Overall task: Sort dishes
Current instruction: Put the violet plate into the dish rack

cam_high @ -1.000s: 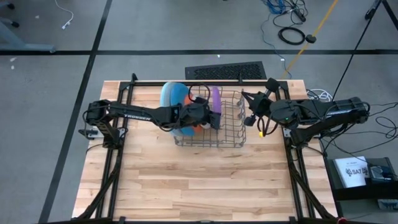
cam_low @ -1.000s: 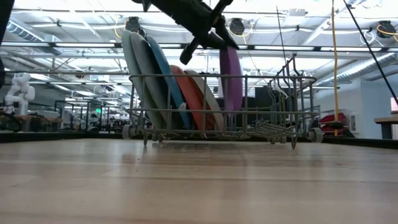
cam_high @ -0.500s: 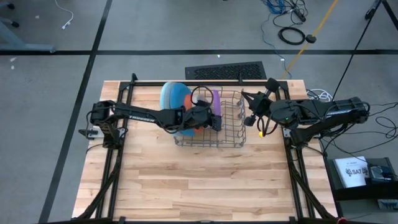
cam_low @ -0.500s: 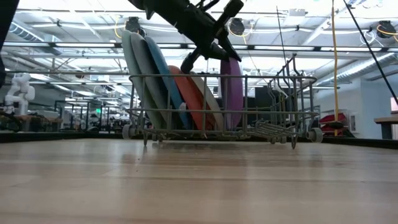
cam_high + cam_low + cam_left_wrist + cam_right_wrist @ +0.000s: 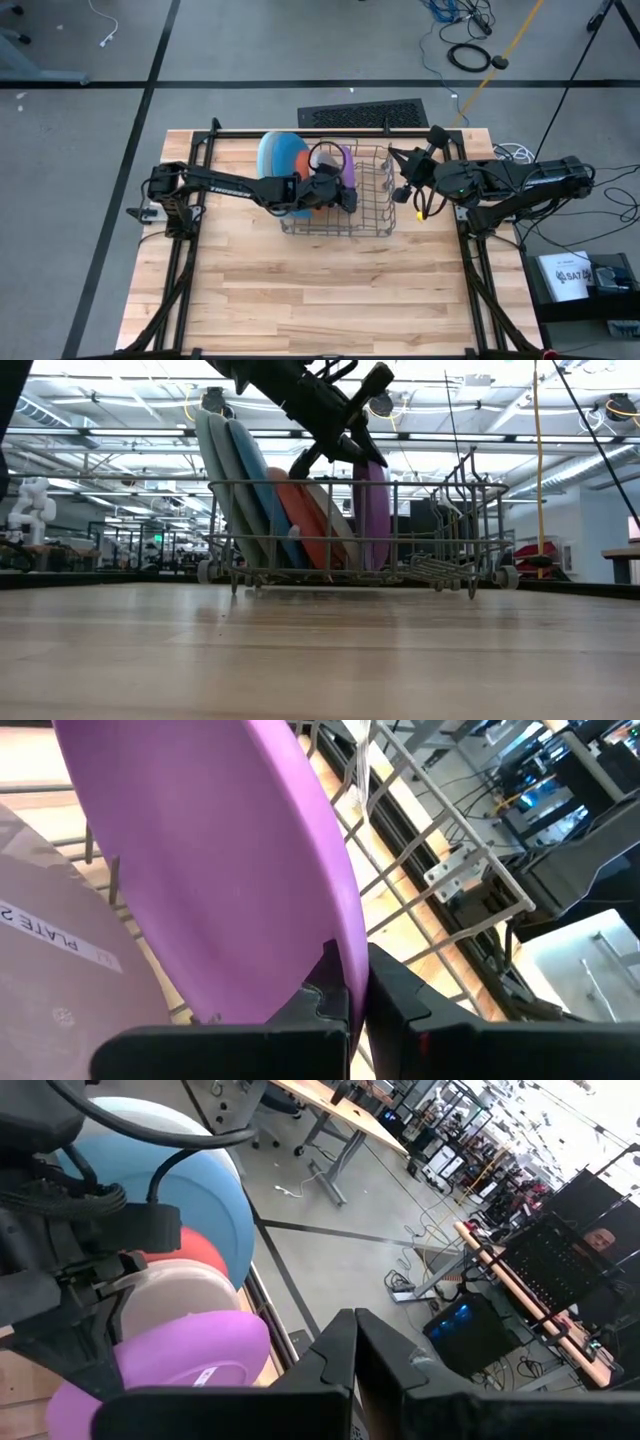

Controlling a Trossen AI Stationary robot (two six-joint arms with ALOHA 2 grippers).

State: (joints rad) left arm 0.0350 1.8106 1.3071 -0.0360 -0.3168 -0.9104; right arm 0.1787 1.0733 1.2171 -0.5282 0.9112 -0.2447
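A grey wire dish rack (image 5: 368, 216) stands at the middle of the table. In its left half stand large light blue (image 5: 208, 465), pale grey and darker blue (image 5: 252, 470) plates on edge, then a smaller orange (image 5: 300, 510) and an off-white one (image 5: 335, 525). My left gripper (image 5: 358, 1005) is shut on a purple plate (image 5: 373, 510), which stands inside the rack just right of the off-white plate. Whether its lower edge rests on the rack's floor I cannot tell. My right gripper (image 5: 355, 1350) hangs shut in the air by the rack's right end (image 5: 397, 190), holding nothing. My left gripper pinches the purple plate's rim (image 5: 350, 960) between its two fingers, one on each face, at the plate's upper edge. The fingers come slanting down from the table's left. The plate stands upright on edge, its lower part down between the rack's wires.
The rack's right half (image 5: 375, 190) holds only bare wires, with a raised wire holder (image 5: 478, 480) at its right end. Black frame rails (image 5: 190, 215) run along both sides of the table. A dark floor grille (image 5: 362, 113) lies beyond the far edge.
My left gripper has gone down with the purple plate and tipped a little further downward. The plate, still upright, has sunk deeper into the rack beside the off-white plate.
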